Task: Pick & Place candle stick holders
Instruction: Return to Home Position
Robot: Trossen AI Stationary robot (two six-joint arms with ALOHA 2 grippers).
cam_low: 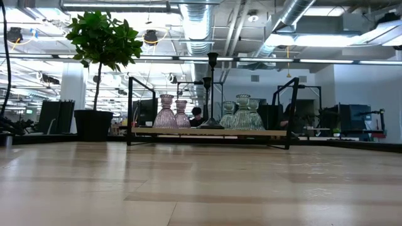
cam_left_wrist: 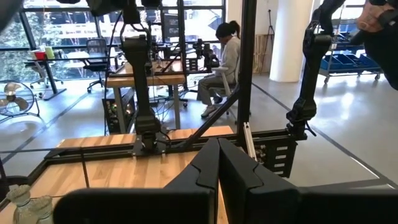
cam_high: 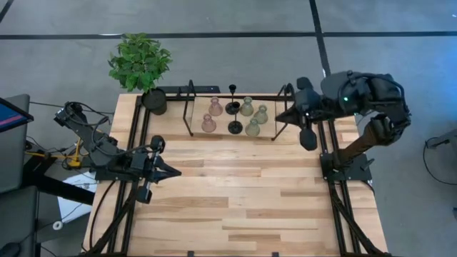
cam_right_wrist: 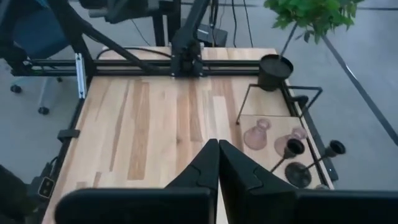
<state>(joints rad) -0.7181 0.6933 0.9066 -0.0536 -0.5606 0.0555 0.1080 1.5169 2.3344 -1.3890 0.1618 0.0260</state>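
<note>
Left gripper (cam_high: pixel 174 171) and right gripper (cam_high: pixel 280 117) we saw pressed closed, empty; ribbed pink holders (cam_high: pixel 216 107), green holders (cam_high: pixel 253 128), thin black holders (cam_high: pixel 235 127) stood on the far-edge shelf (cam_low: pixel 207 132).

A grey floor (cam_high: pixel 214 18) filled the top of the high view, crossed by dark lines (cam_high: pixel 214 34). Along the upper edge of the low view ran silver ducts (cam_low: pixel 294 14) beside strip lights (cam_low: pixel 326 40) (bright and white). The left wrist view looked onto tall windows (cam_left_wrist: pixel 50 37), a wooden desk (cam_left_wrist: pixel 155 71) with a person (cam_left_wrist: pixel 227 53) seated at it, a white column (cam_left_wrist: pixel 289 37) and a fan (cam_left_wrist: pixel 15 102).
</note>
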